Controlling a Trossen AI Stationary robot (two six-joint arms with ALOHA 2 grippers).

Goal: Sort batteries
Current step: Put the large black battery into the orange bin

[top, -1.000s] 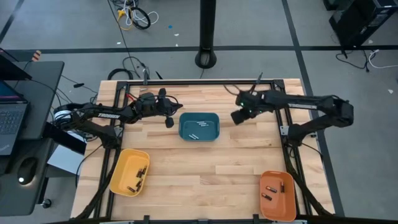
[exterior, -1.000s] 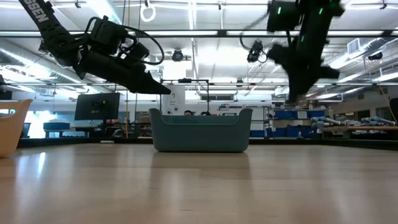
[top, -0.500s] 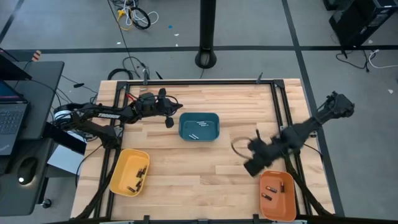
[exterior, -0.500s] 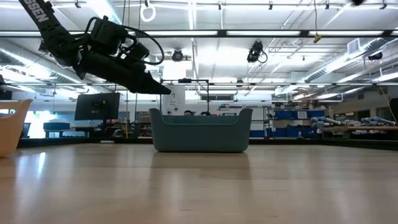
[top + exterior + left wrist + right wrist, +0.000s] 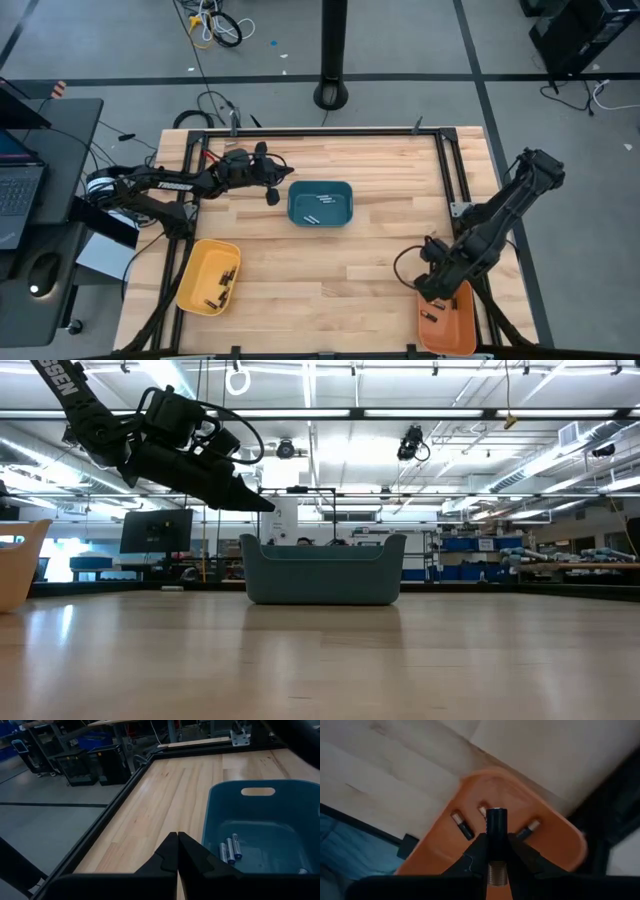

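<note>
Right pincer [image 5: 492, 851] swung from desk [image 5: 350, 270] middle to above orange tray [image 5: 462, 322], clamped on battery [image 5: 496, 827] (upright). Left pincer [image 5: 177, 851] together beside blue bin [image 5: 320, 205]. Risk: release from height, cell bounces over rim.

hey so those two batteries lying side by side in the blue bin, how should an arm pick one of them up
Take one battery across the middle of its round body, coming straight down from above into the blue bin. They lie flat on the bin floor, side by side, and the walls block any sideways approach. Choose the outer one, since its far side looks free; the fit is probably tight.
</note>
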